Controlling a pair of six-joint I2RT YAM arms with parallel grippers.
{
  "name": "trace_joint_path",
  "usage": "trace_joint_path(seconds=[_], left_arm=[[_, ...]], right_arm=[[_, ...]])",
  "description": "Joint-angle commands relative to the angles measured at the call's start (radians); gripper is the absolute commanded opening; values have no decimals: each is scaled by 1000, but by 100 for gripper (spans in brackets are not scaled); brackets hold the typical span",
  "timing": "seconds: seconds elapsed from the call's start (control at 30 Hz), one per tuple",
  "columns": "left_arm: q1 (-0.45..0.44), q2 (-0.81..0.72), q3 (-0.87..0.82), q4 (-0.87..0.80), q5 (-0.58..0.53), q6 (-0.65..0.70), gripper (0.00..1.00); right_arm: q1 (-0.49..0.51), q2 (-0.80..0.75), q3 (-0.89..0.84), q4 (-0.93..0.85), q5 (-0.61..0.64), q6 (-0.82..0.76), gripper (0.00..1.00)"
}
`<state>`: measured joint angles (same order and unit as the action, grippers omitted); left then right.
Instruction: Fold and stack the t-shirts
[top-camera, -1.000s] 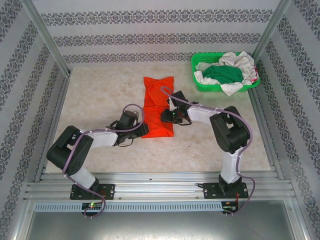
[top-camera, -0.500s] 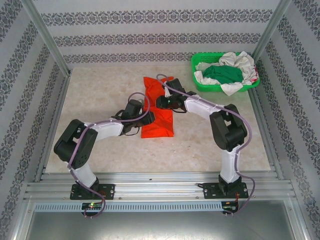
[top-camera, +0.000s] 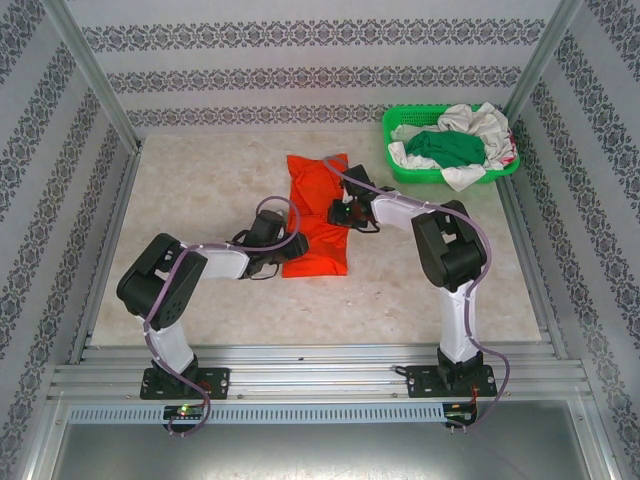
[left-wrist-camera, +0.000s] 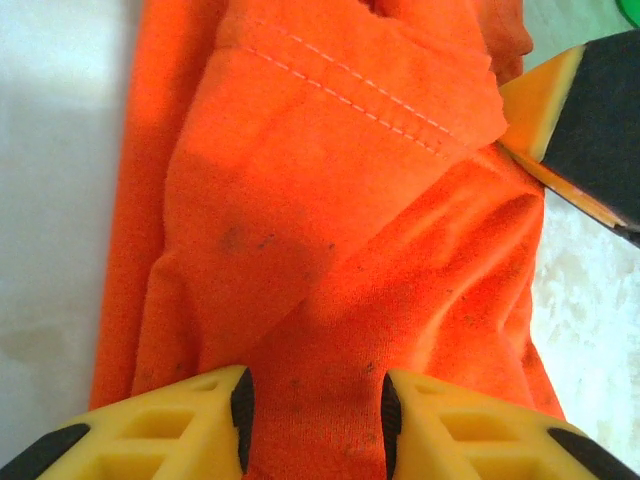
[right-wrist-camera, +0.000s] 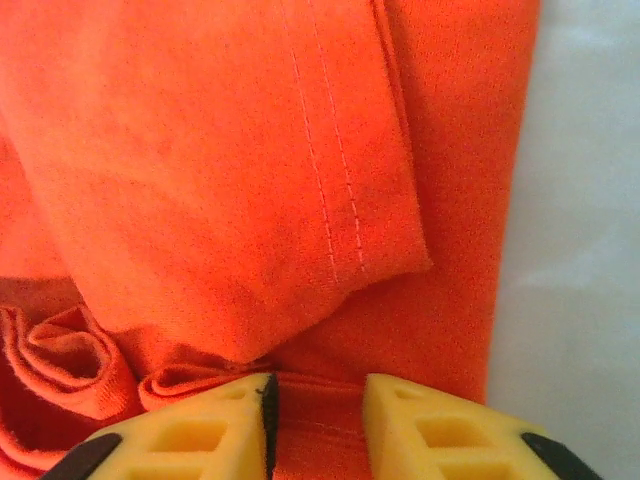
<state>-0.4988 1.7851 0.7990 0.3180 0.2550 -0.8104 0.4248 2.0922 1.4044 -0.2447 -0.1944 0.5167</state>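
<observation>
Basket (top-camera: 391, 122) — green t-shirt (top-camera: 445, 148) and white t-shirt (top-camera: 480, 120) inside.

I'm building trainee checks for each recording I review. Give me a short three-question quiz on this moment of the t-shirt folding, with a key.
1. True or false: the green plastic lattice basket stands at the far right corner of the pale marbled table with cloth in it.
2. What lies between the fingers of the left end effector? A) the bright orange-red cloth t-shirt B) a white towel C) nothing
3. How many garments lie on the table outside the basket?
Key: 1 true; 2 C; 3 one.
</observation>
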Motion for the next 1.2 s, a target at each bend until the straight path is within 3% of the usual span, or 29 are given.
trace_joint_path(seconds=[0.0, 0.2, 0.43, 0.7, 0.87, 1.03, 1.17], left_arm=[[-14, -2, -39, -39, 23, -29, 41], [-14, -44, -35, -26, 20, -23, 51], [-11, -88, 26, -69, -20, 7, 60], [24, 109, 260, -162, 12, 44, 52], [63, 163, 285, -181, 17, 62, 50], [89, 159, 270, -200, 26, 67, 50], [89, 82, 253, -193, 22, 74, 56]], right_arm=[[-13, -83, -30, -3, 35, -62, 36], [-17, -225, -100, 36, 40, -187, 49], [1, -393, -252, 99, 16, -293, 51], [35, -562, -445, 158, -19, -409, 54], [81, -633, -500, 169, -46, -545, 60], [149, -669, -470, 97, -7, -675, 67], [243, -666, -478, 83, 11, -892, 67]])
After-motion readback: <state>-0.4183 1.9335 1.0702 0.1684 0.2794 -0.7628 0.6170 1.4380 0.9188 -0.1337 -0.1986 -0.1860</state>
